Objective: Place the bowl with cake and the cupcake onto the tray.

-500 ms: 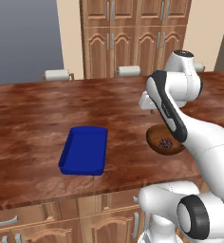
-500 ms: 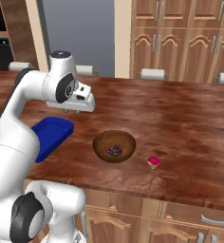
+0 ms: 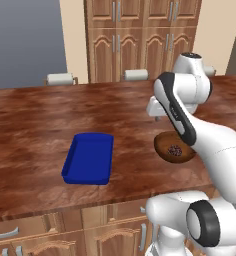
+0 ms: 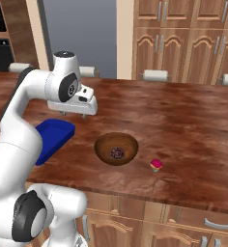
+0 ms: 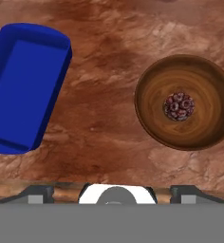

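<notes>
You see nothing loaded yet: the shallow bright blue rectangular tray (image 3: 88, 158) lies bare on the wood-grain counter (image 4: 193, 125), with the round brown wooden bowl with cake (image 4: 117, 148) well to its right and the tiny pink-topped cupcake (image 4: 156, 165) just right of the bowl. The gripper (image 4: 73, 113) hangs empty above the counter, jaws spread wide. Against the earlier frame, the arm looks barely shifted; bowl, cupcake and tray sit unchanged.

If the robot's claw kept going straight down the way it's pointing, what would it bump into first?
Probably the bare wooden counter. The open claw points down at the gap between the blue tray and the bowl with cake, touching neither. Depth is hard to judge, so that's a best guess.
</notes>
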